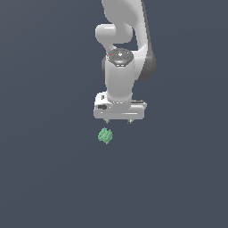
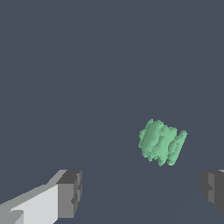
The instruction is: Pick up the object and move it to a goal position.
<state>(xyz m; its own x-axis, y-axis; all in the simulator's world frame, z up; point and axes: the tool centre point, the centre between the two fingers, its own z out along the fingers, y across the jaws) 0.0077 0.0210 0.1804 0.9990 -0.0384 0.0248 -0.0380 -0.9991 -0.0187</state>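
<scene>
Object (image 1: 105, 136) lies on the dark slate bench (image 1: 44, 178), just below and a little toward the exterior view's left of the gripper (image 1: 118, 121). The gripper hangs above it, apart from it, with its jaws spread wide and nothing between them. That placing looks like an approach for a grasp: the wrist points straight down so the fingers can descend on either side of the object. In the wrist view the object (image 2: 162, 142) sits ahead of the line between the two fingertips (image 2: 70, 192) rather than between them, so in my judgement the gripper needs to shift toward the object before it lowers.

The object is a small mint-green lump, irregular, with ridged, layered sides, which may give the pads an uneven hold. The fingertips are grey and blocky; the arm's shell is smooth glossy white. The bench is flat, matte and featureless. No goal marker shows.
</scene>
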